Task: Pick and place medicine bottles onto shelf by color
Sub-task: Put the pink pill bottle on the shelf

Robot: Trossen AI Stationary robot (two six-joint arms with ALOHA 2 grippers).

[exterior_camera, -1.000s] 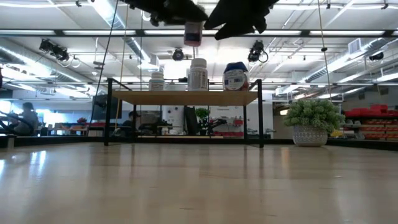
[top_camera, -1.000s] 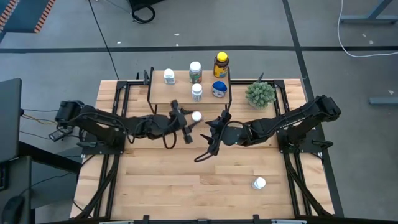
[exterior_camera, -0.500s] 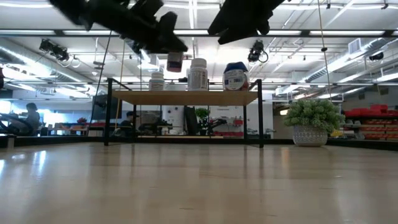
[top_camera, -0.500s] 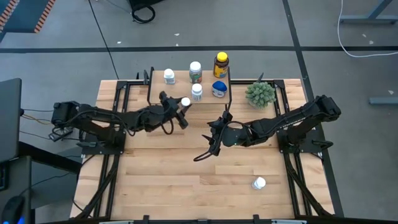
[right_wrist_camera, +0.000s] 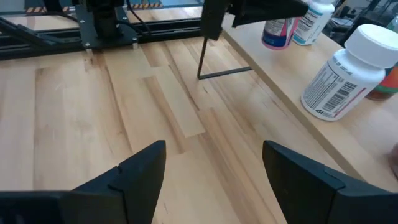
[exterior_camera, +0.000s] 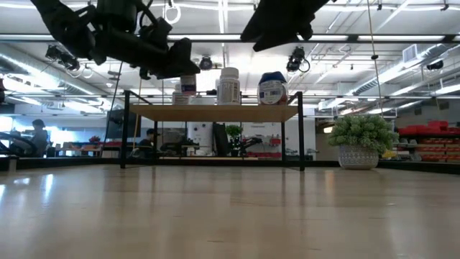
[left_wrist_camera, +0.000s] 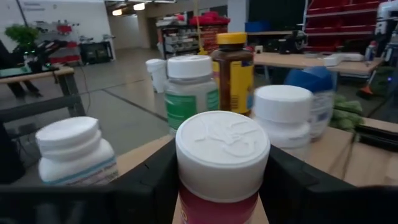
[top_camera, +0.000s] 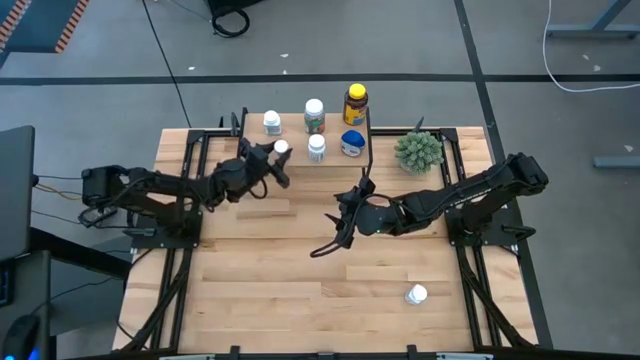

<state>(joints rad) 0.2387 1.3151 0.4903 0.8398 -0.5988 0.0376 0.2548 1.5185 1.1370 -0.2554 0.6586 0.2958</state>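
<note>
The shelf [top_camera: 300, 158] stands at the table's far middle; it also shows in the low view [exterior_camera: 215, 113]. On it stand two white-capped bottles [top_camera: 272, 122] [top_camera: 317, 147], a green-labelled white-capped one [top_camera: 314, 113], the amber yellow-capped one [top_camera: 355, 103] and the blue-lidded one [top_camera: 351, 143]. My left gripper [top_camera: 278, 150] is shut on the pink-labelled white-capped bottle [left_wrist_camera: 222, 149] over the shelf's near left part. My right gripper [top_camera: 345, 215] hangs open and empty over the table's middle. Another white-capped bottle [top_camera: 416, 295] lies on the table near the front right. My left gripper pinches the pink-labelled bottle's body just below its white cap [left_wrist_camera: 214, 205] between its two fingers [left_wrist_camera: 152, 186], one on each side. The fingers come roughly level from the table's left. The bottle stands upright, cap up, its base just above the shelf board [exterior_camera: 187, 85].
A green spiky potted plant [top_camera: 418, 151] stands right of the shelf. The shelf's black legs [right_wrist_camera: 208, 46] stand at its corners. Bare tabletop [top_camera: 260, 270] lies in front of the shelf.
My left gripper has carried the pink-labelled bottle from over the table's middle toward the far edge and the left, to above the shelf's near left part. The bottle has stayed upright in the hold. My right gripper has kept still.
</note>
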